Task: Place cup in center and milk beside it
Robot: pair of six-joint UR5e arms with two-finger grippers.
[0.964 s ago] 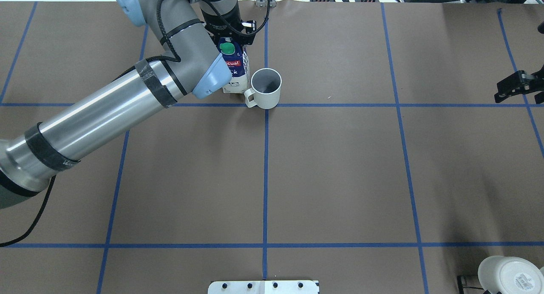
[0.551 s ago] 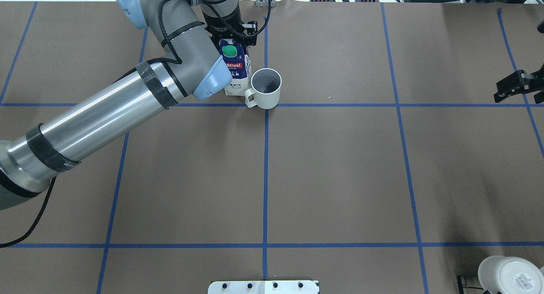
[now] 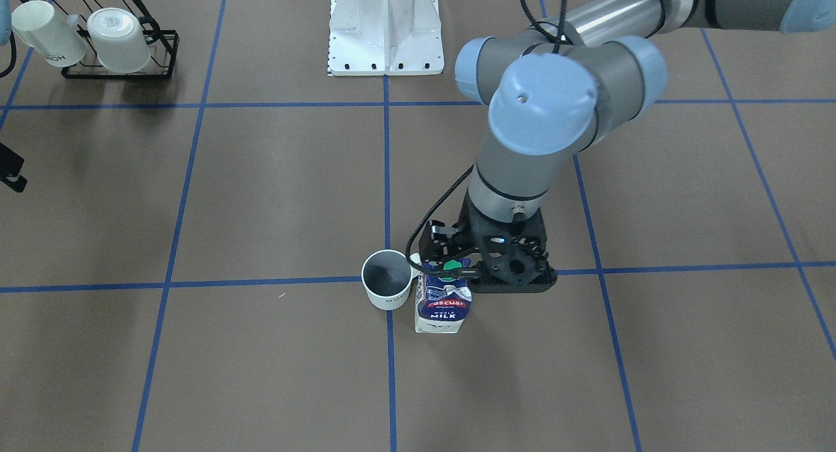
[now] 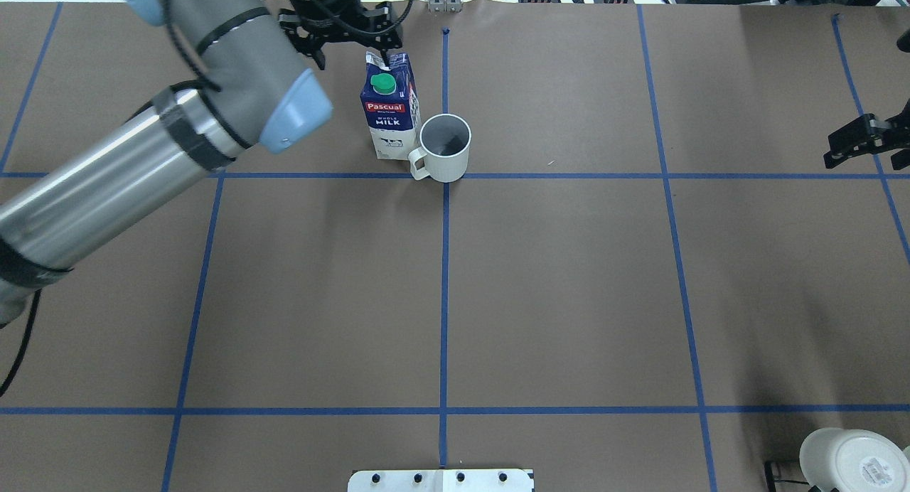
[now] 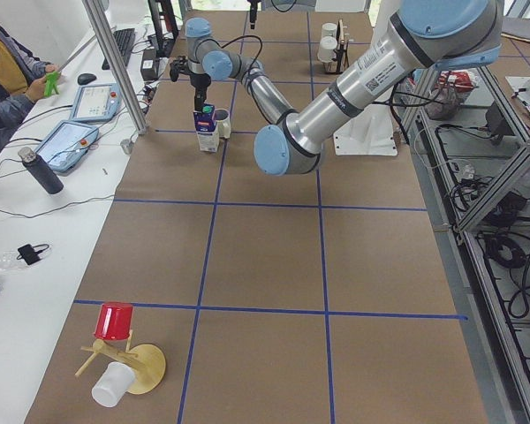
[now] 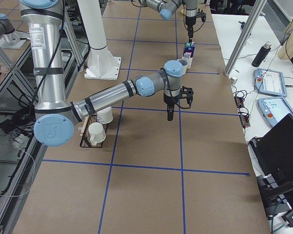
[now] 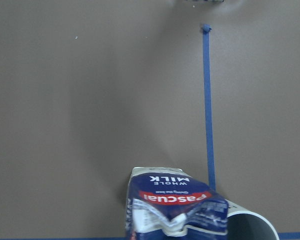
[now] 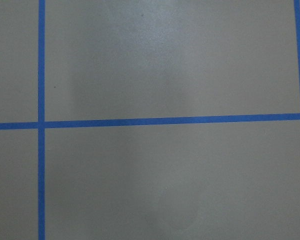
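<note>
The white cup [image 4: 446,154] stands upright on the crossing of blue tape lines, with its handle toward the robot. It also shows in the front view [image 3: 386,289]. The blue and white milk [image 4: 389,111] with its green cap stands upright right beside the cup on the robot's left, and nothing holds it [image 3: 444,305]. My left gripper [image 4: 348,47] is open and empty, raised just above and behind the carton's top. The left wrist view shows the carton [image 7: 175,207] from above. My right gripper [image 4: 835,151] hovers far off at the table's right, and its jaws look apart and empty.
A black wire rack [image 3: 117,66] with two white mugs [image 3: 46,40] stands near the robot's right side. The white robot base plate [image 3: 385,40] is at the near edge. A red cup on a wooden stand [image 5: 115,322] sits at the left end.
My left gripper has let go of the milk carton, risen, and drawn back and to the left. The carton now stands free beside the cup. The right arm has barely moved.
</note>
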